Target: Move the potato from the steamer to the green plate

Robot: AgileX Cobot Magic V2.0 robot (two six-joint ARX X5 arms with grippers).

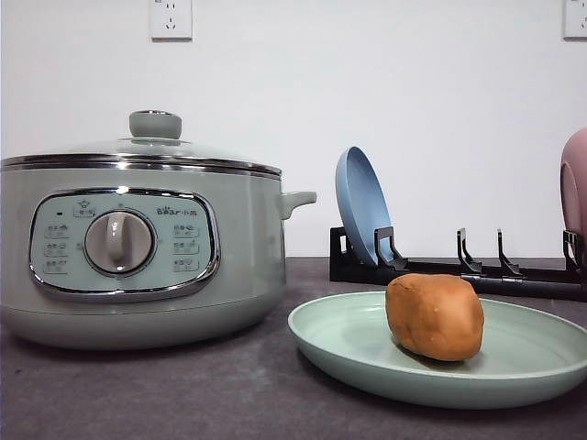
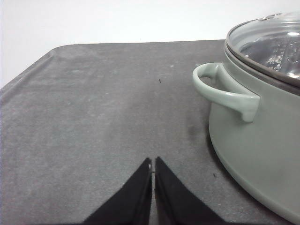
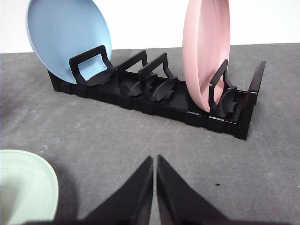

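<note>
Resting near the front on the right, the green plate (image 1: 514,376) lies flat on the dark grey surface (image 1: 183,394). On it sits the potato (image 1: 435,316), orange-brown and lumpy, a little left of the plate's middle. To the left stands the steamer (image 1: 138,247), big and pale green, with its glass lid (image 1: 151,147) on top and a round dial (image 1: 119,243) on the front. It is close to the plate but not touching it. Farther back on the right is a black rack (image 1: 459,269). A blue plate (image 1: 359,206) stands on edge in its left end, and a pink plate (image 3: 206,47) stands on edge at its right end. The left pincer (image 2: 153,164) hangs over bare surface beside the steamer's handle (image 2: 220,89), its tips pressed together and holding nothing. The right pincer (image 3: 154,161) is also pressed together and holding nothing, over the surface in front of the rack.
</note>
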